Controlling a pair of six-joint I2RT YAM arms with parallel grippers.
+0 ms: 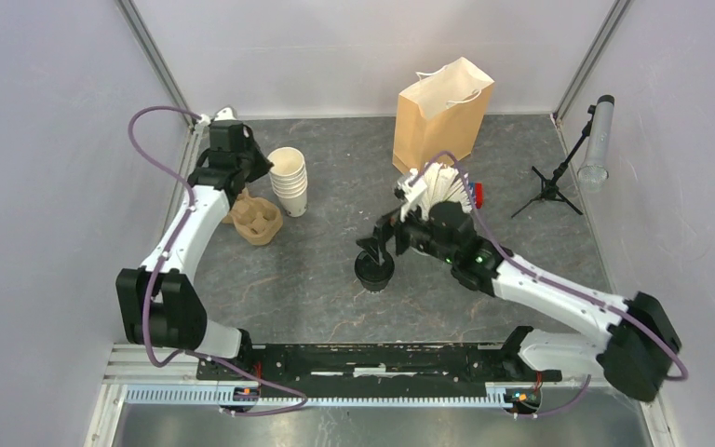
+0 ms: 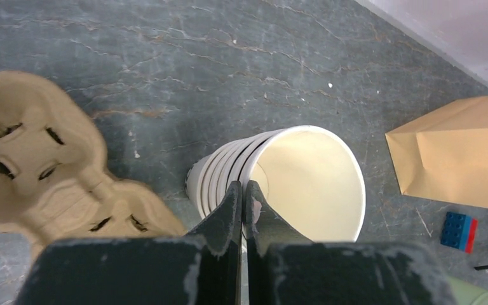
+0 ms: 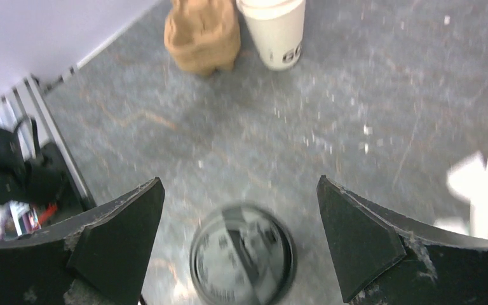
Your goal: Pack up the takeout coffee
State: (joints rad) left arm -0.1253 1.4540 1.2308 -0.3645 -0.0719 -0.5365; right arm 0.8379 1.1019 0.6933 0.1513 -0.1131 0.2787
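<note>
No lidded cup of takeout coffee shows in these views. A stack of lidless cream cups stands at the back left. My left gripper is shut on the rim of the top cup, one finger inside and one outside. My right gripper hangs open over a round black lid in mid-table. The lid lies below and between the spread fingers, apart from both. It tops a dark stack; whether a cup is beneath it I cannot tell.
A brown cardboard cup carrier lies left of the cup stack. The brown paper bag stands at the back. White sticks fan out behind the right wrist. A small tripod stands far right.
</note>
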